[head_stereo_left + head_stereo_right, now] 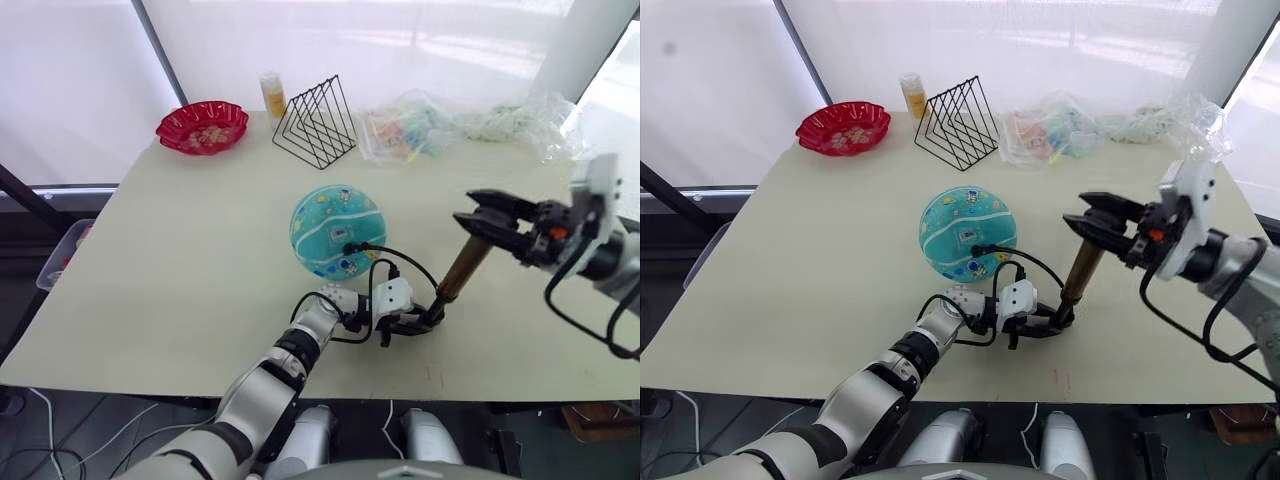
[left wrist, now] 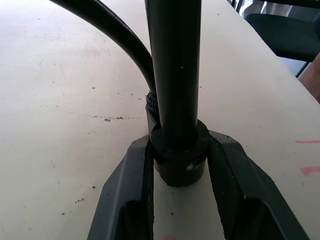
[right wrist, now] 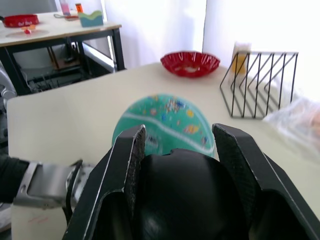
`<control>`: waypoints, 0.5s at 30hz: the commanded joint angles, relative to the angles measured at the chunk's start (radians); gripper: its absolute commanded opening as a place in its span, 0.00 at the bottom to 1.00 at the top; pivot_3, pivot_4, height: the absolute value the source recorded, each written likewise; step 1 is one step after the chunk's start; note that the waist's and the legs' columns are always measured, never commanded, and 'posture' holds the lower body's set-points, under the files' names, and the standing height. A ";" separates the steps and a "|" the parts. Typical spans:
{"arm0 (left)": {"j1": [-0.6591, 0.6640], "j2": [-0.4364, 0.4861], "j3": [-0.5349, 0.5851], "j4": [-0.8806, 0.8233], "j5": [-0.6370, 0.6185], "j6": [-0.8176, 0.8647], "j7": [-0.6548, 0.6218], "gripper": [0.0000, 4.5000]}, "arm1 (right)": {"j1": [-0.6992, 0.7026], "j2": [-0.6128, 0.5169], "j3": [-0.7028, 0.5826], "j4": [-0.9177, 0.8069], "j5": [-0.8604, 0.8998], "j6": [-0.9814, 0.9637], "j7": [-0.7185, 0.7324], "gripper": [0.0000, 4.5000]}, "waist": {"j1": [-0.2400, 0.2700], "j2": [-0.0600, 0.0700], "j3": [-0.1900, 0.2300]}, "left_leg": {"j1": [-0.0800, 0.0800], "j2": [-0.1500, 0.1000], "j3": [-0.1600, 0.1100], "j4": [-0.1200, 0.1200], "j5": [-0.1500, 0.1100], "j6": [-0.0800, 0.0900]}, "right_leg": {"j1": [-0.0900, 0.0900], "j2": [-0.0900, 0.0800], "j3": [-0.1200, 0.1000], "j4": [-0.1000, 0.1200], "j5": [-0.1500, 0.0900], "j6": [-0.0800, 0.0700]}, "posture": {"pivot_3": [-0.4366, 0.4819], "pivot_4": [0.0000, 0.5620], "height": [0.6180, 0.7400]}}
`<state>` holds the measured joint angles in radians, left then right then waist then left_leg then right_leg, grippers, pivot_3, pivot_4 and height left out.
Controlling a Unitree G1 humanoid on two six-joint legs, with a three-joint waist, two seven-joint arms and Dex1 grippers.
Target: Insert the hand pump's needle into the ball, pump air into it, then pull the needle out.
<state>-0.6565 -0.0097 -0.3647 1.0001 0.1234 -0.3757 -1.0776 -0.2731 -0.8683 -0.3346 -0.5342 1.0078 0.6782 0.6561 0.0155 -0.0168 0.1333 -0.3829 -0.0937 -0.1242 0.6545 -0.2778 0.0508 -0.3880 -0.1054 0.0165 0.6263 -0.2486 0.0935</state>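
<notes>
The pale tabletop (image 1: 180, 270) holds a teal ball (image 1: 337, 231) in the middle, with a red dish (image 1: 202, 127), yellow bottle (image 1: 272, 94), wire rack (image 1: 316, 122) and plastic bags (image 1: 410, 126) along the top.

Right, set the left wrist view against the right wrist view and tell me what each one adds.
Left wrist view: the left gripper shut on the black base cap of the gold-bronze hand pump, its thin black hose curving away.

Right wrist view: the right gripper around the pump's black T-handle, the teal striped rubber ball, red scalloped dish, black wire rack.

Both: the pale table.
</notes>
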 commanded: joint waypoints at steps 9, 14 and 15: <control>0.060 0.039 -0.063 0.081 0.079 0.046 -0.015 0.23 | -0.066 -0.053 -0.117 -0.062 0.067 0.013 -0.090 0.37 | 0.000 0.000 0.001 | -0.002 0.000 0.000 0.000 0.001 -0.001 | -0.002 0.000 0.000 0.000 0.000 0.000 | 0.48 0.27 1.00; 0.062 0.037 -0.063 0.082 0.078 0.045 -0.012 0.23 | 0.150 0.013 0.071 -0.054 -0.168 -0.085 -0.038 0.36 | 0.000 -0.005 -0.003 | 0.000 0.000 -0.001 0.000 0.001 -0.001 | -0.001 0.000 0.000 0.000 0.000 0.000 | 0.48 0.27 1.00; 0.063 0.037 -0.064 0.082 0.078 0.045 -0.010 0.23 | 0.191 0.035 0.123 -0.028 -0.227 -0.121 -0.029 0.36 | -0.001 -0.007 -0.005 | 0.001 0.000 0.000 0.000 0.000 0.000 | -0.001 0.000 0.000 0.000 0.000 0.000 | 0.48 0.27 1.00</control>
<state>-0.6443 -0.0050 -0.3681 1.0026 0.1278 -0.3782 -1.0666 -0.1436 -0.8451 -0.3091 -0.6080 0.8983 0.5728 0.6133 0.0145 -0.0234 0.1285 -0.3802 -0.0937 -0.1245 0.6541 -0.2784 0.0519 -0.3868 -0.1054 0.0164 0.6264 -0.2487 0.0934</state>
